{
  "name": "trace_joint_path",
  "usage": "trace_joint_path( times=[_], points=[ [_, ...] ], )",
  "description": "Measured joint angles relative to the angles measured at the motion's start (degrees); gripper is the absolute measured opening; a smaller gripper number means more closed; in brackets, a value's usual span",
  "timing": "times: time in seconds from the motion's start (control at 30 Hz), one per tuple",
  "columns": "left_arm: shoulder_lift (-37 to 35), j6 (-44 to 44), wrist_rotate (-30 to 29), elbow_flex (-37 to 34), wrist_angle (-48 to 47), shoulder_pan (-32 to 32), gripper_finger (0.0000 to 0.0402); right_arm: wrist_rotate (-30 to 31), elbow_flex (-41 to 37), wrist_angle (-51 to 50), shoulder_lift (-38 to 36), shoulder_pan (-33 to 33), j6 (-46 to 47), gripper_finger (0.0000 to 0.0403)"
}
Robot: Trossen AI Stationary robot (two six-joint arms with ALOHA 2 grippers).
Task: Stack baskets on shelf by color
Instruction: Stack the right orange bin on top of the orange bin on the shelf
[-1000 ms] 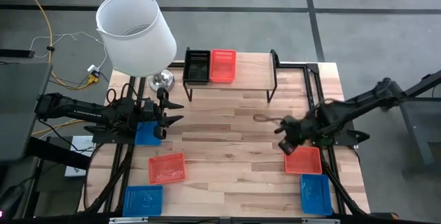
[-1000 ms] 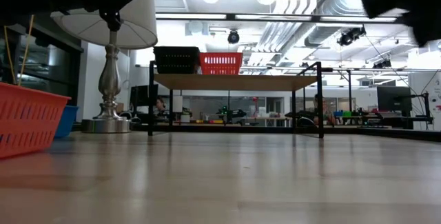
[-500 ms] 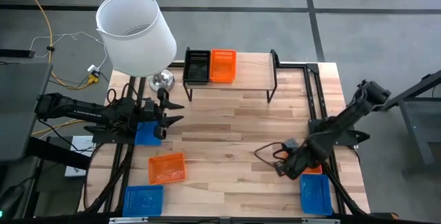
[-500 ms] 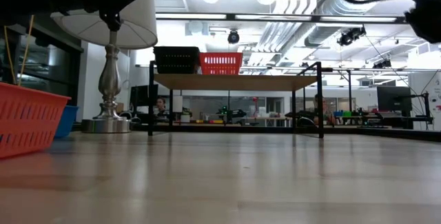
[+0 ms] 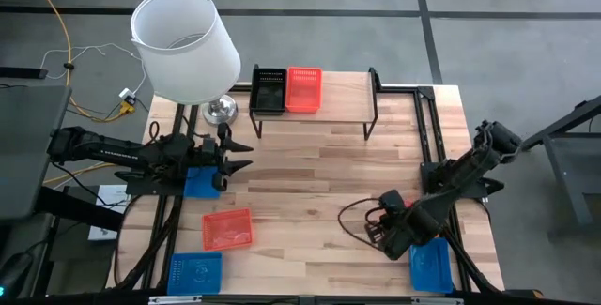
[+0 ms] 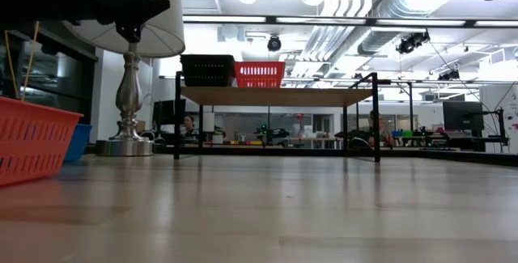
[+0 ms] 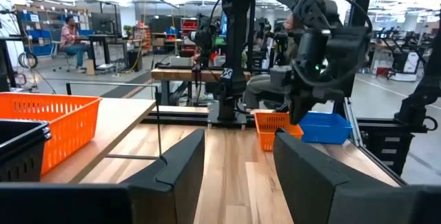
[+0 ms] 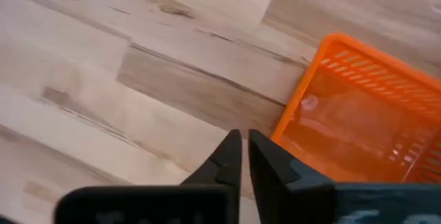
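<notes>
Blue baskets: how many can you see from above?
3. One blue basket at the left edge, another at the high view's lower-left corner, a third lower right. More may be hidden.

Light wood-plank surface (image 5: 310,169) on a black frame, set on a grey concrete floor (image 5: 376,33) crossed by dark seam lines. Table lamp with white drum shade (image 5: 185,44) and silver base (image 5: 221,110) at the far left corner of the surface. Yellow cable (image 5: 58,33) and thin white wires trailing over the floor beyond that corner. Open industrial ceiling with exposed white ducts (image 6: 348,4) and strip lights. Workbenches, monitors and racks across the hall; seated person (image 7: 69,34) at a distant desk.
</notes>
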Motion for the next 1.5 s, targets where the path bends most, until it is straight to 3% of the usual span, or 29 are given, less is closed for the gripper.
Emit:
trace_joint_path(
  times=[0.23, 0.4, 0.53, 0.67, 1.07, 1.2, 1.37, 1.5],
  points=[
    [-0.01, 0.00, 0.00, 0.00, 0.00, 0.00, 0.0161, -6.23, -1.28, -2.82, 5.53, -0.42, 3.69, 0.0120],
    [-0.01, 0.00, -0.02, 0.00, 0.14, 0.00, 0.0161, -4.10, -1.26, -3.33, 7.13, -0.44, 3.84, 0.0189],
    [-0.01, 0.00, -0.02, 0.00, 0.20, 0.00, 0.0161, -0.21, -1.28, -3.33, 7.15, -0.44, 5.81, 0.0218],
    [-0.01, 0.00, -0.02, 0.00, 0.20, 0.00, 0.0161, 0.66, -1.28, -5.02, 7.43, -0.55, 8.44, 0.0223],
    [-0.01, -0.44, -0.02, 0.00, 0.24, 0.00, 0.0161, -1.07, -7.53, 2.46, 8.33, -2.85, 7.54, 0.0167],
    [-0.01, -0.44, -0.02, 0.00, 0.26, 0.02, 0.0161, -1.46, -7.65, 2.42, 8.33, -3.08, 6.47, 0.0119],
    [-0.01, -0.44, -0.02, 0.00, 0.28, 0.00, 0.0161, -3.52, -6.47, 2.33, 8.33, -3.08, 2.09, 0.0020],
    [-0.01, -0.44, -0.02, 0.00, 0.26, 0.01, 0.0161, -3.19, -2.72, 1.53, 8.31, -3.42, -3.56, 0.0014]
  ],
)
